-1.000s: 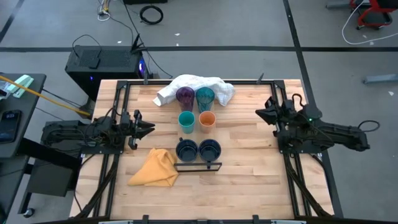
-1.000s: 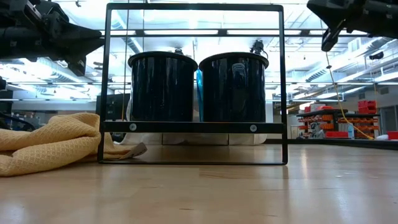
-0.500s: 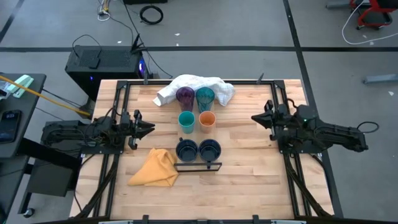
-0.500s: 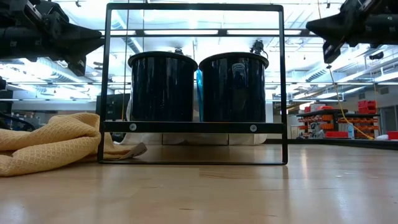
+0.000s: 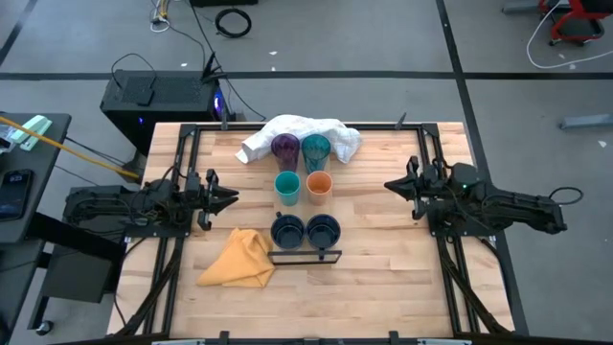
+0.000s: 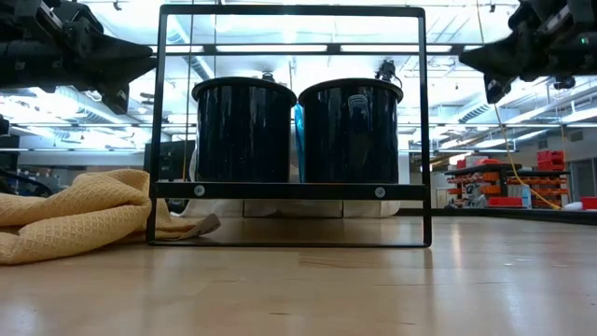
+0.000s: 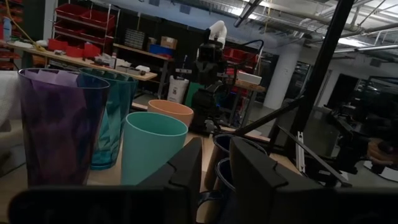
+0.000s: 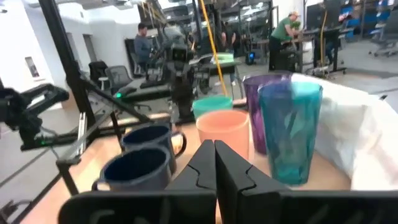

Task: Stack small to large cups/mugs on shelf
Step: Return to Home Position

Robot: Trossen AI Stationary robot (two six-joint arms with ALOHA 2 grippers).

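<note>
Tabletop (image 5: 383, 230) of wooden slats in open workshop, six cups (image 5: 319, 184) paired behind shelf (image 5: 305, 256) rim, people (image 8: 287, 31) caught by right wrist view, unseen from above, right gripper (image 5: 388, 185) clenched empty, left gripper (image 5: 235, 197) slightly parted.

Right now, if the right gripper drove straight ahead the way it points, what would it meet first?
Hard to say: the right gripper, fingers shut, points toward the orange cup, though whether it's high enough to clear it is unclear.

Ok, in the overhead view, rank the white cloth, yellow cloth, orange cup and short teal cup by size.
Largest: white cloth.
Then: yellow cloth.
Smallest: orange cup and short teal cup; they look alike, so I leave them unranked.
</note>
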